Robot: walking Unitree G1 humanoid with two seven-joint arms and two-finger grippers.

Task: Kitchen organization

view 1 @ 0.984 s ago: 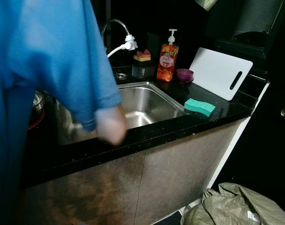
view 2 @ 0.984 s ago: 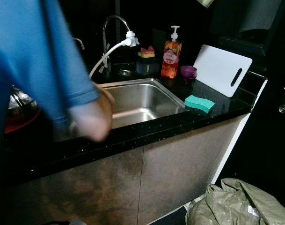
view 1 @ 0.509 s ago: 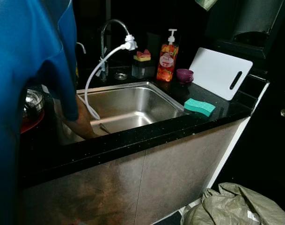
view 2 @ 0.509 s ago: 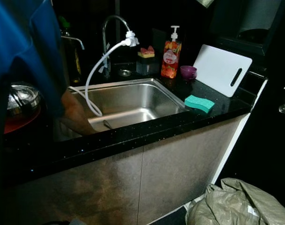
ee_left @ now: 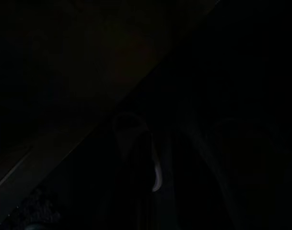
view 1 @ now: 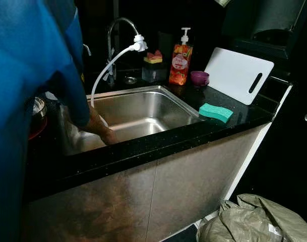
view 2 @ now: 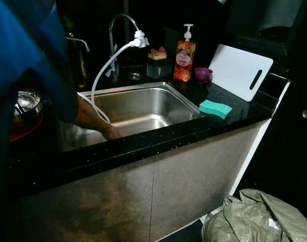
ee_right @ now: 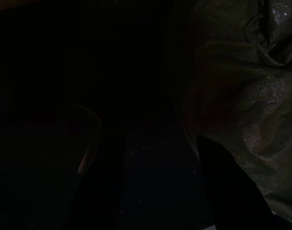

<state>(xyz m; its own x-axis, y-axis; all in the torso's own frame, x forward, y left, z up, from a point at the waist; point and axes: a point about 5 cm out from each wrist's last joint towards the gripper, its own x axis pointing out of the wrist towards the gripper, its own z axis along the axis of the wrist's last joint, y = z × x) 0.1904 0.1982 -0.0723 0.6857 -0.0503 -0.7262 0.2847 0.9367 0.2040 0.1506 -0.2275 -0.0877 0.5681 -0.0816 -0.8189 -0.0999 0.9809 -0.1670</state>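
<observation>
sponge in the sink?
No, the green sponge lies on the black countertop to the right of the sink, outside the basin.

Person's hand [view 2: 111, 133] in the sink [view 2: 143, 108], half hidden behind the counter edge [view 2: 143, 143].

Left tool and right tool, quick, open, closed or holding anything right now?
Left tool: wrist view too dark, cannot be told.
Right tool: open, holding nothing, hanging idle above the floor beside a green sack.

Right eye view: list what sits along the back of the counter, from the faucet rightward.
Faucet → sponge holder → soap bottle → purple cup → white cutting board.
</observation>
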